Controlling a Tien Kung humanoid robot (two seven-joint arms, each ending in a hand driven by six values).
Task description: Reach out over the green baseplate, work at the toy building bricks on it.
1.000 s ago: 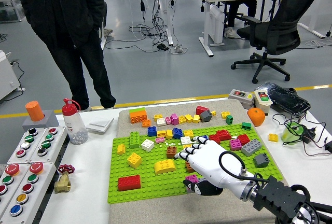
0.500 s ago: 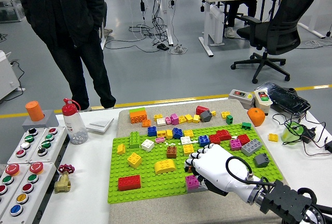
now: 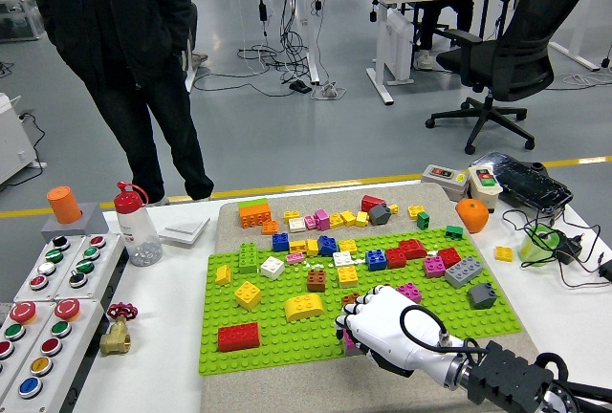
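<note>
right white robot hand (image 3: 384, 329) low at near edge of flat green studded baseplate (image 3: 287, 336) | fingers curled, hold unclear | small magenta plastic brick (image 3: 350, 340) beneath them

Scattered bricks (image 3: 304, 307) on green baseplate (image 3: 277, 341)

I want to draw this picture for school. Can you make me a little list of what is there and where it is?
robot hand: right robot hand, white, fingers curled, low over the near part of the baseplate, hiding a pink brick
baseplate: green, on the table
bricks: red brick near left; yellow brick in the middle; grey brick right
bottle: red-capped, left of the baseplate
buttons: panel at far left
person: standing behind the table
</note>
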